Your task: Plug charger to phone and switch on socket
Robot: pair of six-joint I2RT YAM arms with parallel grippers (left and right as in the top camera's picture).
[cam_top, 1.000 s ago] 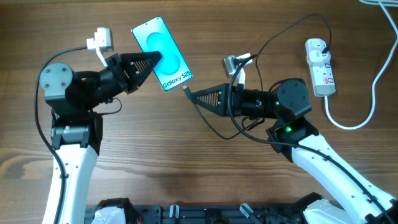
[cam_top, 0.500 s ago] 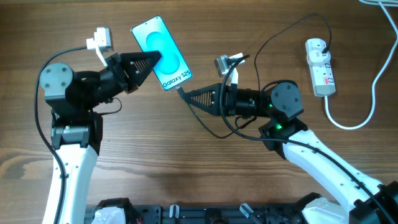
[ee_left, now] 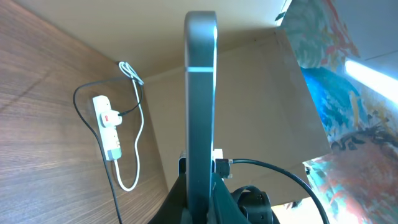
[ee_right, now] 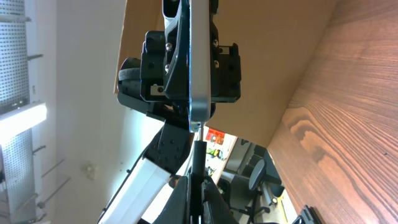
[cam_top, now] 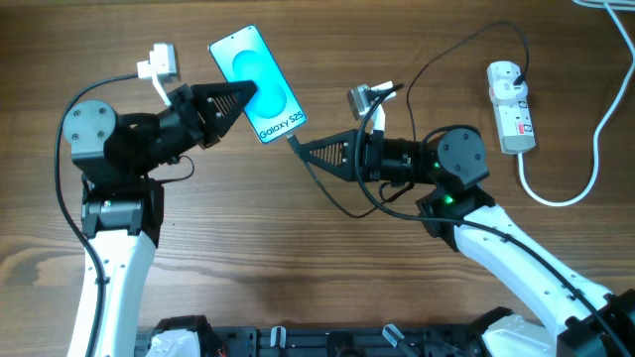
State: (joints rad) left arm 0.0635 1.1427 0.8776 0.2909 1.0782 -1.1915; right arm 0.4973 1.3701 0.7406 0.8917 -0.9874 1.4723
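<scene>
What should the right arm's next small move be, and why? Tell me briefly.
Probably ease the right claw straight toward the phone to push the charger plug home. In the right wrist view its tip is lined up at the phone's bottom edge, and the left claw grips the phone. I cannot tell whether it is already seated.

left tool grips phone, upper left | right tool holds charger tip at phone's bottom edge | socket upper right

Wooden table, white socket toward its far-right corner (thick white cord alongside)
</scene>
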